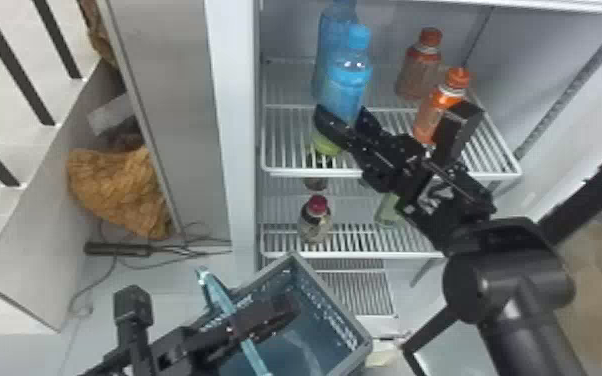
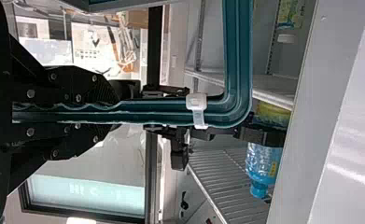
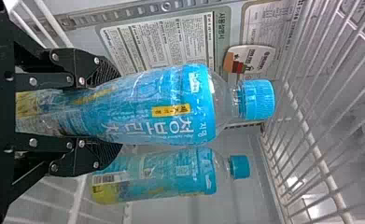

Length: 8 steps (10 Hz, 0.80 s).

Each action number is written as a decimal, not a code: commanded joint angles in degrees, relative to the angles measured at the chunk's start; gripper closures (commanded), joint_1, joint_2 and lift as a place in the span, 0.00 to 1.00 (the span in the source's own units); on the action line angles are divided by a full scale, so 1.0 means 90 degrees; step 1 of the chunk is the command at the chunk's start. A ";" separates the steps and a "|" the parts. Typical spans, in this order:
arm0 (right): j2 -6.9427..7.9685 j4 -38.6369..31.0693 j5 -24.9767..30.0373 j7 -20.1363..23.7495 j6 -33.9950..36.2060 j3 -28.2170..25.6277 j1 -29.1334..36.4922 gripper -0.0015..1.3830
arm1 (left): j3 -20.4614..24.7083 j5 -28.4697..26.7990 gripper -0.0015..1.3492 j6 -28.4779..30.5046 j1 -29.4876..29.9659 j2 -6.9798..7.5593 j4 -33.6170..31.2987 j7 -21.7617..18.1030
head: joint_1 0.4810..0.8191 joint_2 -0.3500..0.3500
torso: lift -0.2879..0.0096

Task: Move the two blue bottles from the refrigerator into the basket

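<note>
On the refrigerator's upper shelf, my right gripper is shut around the lower part of the front blue bottle, which stands upright. In the right wrist view the right gripper has a finger on each side of this blue bottle. The second blue bottle is just behind it, seen also as the farther blue bottle. Below the shelves is the basket. My left gripper is over it, at its teal handle; in the left wrist view the left gripper is clamped on the handle.
Two orange-capped bottles stand to the right on the upper shelf. A red-capped bottle and a greenish one are on the shelf below. The refrigerator's left side wall rises beside the bottles.
</note>
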 commanded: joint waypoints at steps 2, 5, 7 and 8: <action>-0.0037 -0.0601 -0.0114 0.0081 0.0038 -0.0224 0.0487 0.93 | -0.0015 -0.0013 0.89 0.0000 0.0000 0.0000 0.0000 0.0000 | 0.63 0.31 | 0.93; -0.0086 -0.1367 -0.0292 0.0208 0.0241 -0.0389 0.1081 0.93 | -0.0002 -0.0013 0.89 0.0016 0.0015 0.0010 0.0000 0.0009 | 0.63 0.29 | 0.93; -0.0125 -0.1882 -0.0406 0.0306 0.0523 -0.0478 0.1518 0.93 | -0.0002 -0.0013 0.89 0.0016 0.0015 0.0010 0.0000 0.0009 | 0.63 0.29 | 0.93; -0.0115 -0.2132 -0.0457 0.0355 0.0679 -0.0554 0.1768 0.93 | -0.0002 -0.0013 0.89 0.0016 0.0015 0.0000 0.0000 0.0009 | 0.63 0.29 | 0.93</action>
